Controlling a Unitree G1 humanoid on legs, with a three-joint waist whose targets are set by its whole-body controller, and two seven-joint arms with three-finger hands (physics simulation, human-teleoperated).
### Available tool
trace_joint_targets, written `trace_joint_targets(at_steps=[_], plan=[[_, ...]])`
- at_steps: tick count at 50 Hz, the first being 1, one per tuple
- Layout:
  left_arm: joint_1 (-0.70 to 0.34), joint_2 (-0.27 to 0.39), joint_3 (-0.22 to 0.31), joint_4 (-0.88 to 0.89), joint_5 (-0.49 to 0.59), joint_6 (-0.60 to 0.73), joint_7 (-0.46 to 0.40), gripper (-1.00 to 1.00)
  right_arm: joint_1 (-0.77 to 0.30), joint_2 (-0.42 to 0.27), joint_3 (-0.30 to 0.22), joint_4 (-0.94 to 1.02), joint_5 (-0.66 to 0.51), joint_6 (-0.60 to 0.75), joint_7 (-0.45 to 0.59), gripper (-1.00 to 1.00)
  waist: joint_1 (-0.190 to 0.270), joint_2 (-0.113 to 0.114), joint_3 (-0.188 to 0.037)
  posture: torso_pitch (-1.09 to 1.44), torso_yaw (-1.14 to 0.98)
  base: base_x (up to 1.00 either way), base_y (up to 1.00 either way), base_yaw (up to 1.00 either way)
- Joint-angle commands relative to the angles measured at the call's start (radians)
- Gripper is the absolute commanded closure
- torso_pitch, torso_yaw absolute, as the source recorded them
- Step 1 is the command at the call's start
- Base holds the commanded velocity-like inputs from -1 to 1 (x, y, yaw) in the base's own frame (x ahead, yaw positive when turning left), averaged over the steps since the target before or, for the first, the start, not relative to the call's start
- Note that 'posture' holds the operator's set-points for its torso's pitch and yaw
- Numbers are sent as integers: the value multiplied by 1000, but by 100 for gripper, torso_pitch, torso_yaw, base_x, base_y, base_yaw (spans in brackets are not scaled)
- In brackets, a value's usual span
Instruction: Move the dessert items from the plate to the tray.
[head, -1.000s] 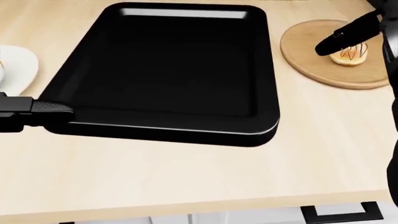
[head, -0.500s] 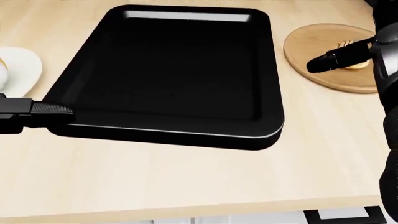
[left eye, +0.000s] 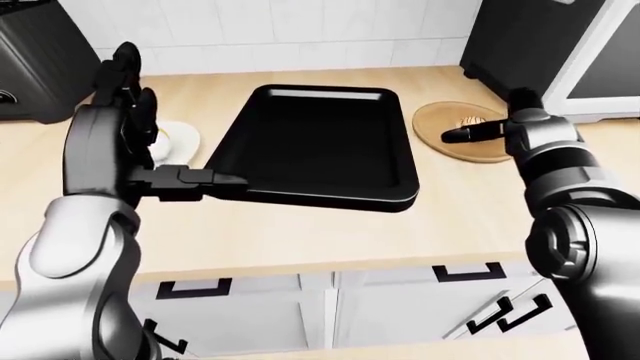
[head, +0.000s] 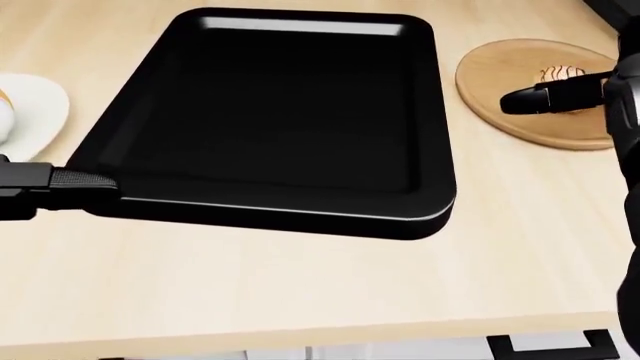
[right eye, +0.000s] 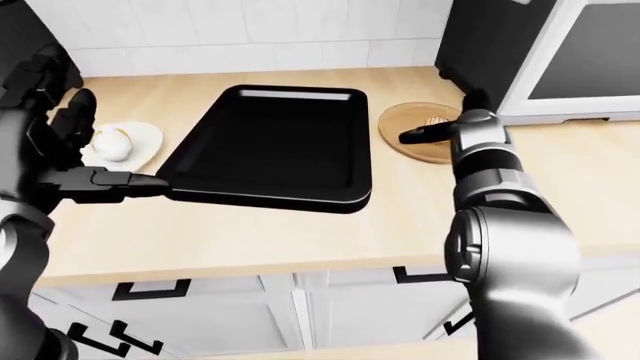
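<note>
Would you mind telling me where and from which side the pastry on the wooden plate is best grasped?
Probably across its rounded sides, fingers coming from above. The pastry is small, domed and sits flat on the wooden plate, with the right hand already beside it.

No readable text, labels, brand names, numbers or signs appear anywhere in these views.
</note>
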Motion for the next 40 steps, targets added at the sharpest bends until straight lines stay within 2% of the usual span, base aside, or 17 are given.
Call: trace_joint_targets(at_steps=[1,13,28,34,40], plan=[[-25,12,7,-18,8,-27,4,-100,-42,-15,-1,-41,-3,-31,-14,-100,0,-3,-27,0,0,0,0,0],[-34,13,-1,-32,22,-10,-2,-100,-41,-22,2,-41,-6,-46,-27,-99,1,-4,-27,0,0,0,0,0],[-30,11,5,-53,35,-1,-15,-100,-37,-6,30,-40,-67,-84,-34,-73,0,-3,-28,0,0,0,0,0],[-31,12,7,-56,38,1,-16,-100,-39,0,34,-42,-84,-91,-30,-69,0,-3,-27,0,0,0,0,0],[-29,11,7,-54,42,-3,-17,-100,-35,1,34,-41,-95,-98,-33,-55,0,-2,-28,0,0,0,0,0]])
